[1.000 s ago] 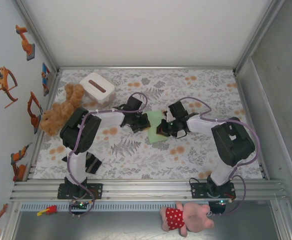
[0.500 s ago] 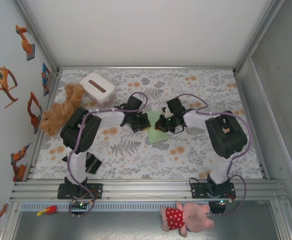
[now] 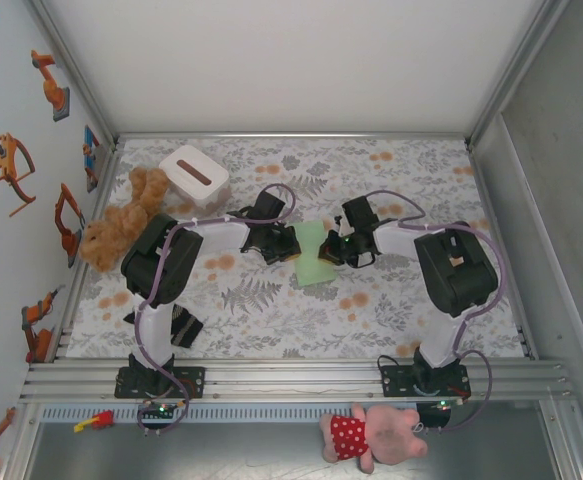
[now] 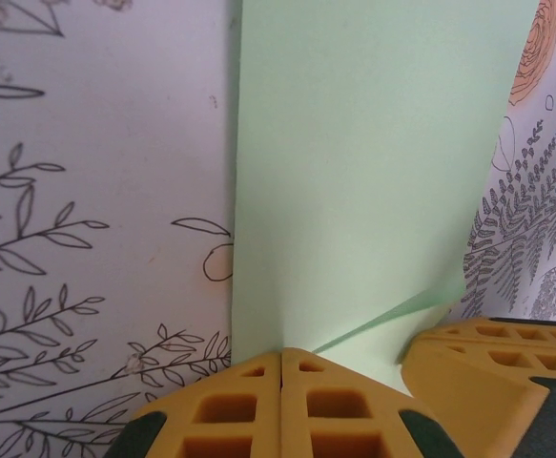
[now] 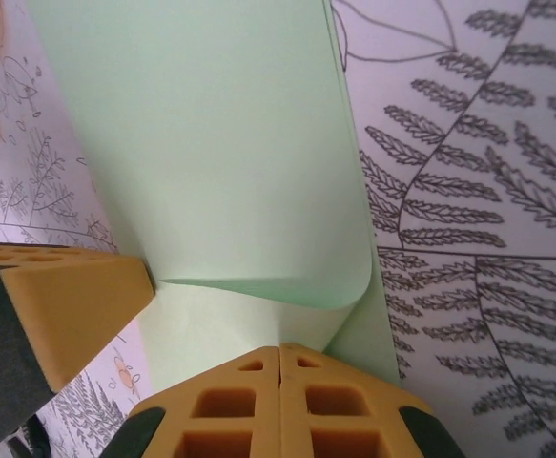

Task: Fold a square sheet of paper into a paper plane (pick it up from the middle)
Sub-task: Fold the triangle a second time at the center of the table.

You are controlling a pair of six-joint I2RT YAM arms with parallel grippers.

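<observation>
The square sheet of paper (image 3: 314, 262) is pale green and lies partly folded on the floral cloth in the middle of the table. My left gripper (image 3: 290, 244) is shut, its tip pressed on the sheet's left edge (image 4: 354, 191). My right gripper (image 3: 332, 249) is shut too, and its tip (image 5: 279, 351) rests on the sheet right behind a flap (image 5: 258, 191) that curls up and over. Both tips (image 4: 282, 355) sit close together around the sheet's middle. Nothing shows between either pair of jaws. No finished paper plane is in view.
A white box with a dark slot (image 3: 193, 175) and a brown teddy (image 3: 121, 222) sit at the far left. A striped dark cloth (image 3: 181, 325) lies beside the left arm's base. A pink soft toy (image 3: 371, 435) lies in front of the rail.
My right gripper has shifted a little toward the far side and its arm has swung inward. The left gripper has stayed in place on the sheet.
</observation>
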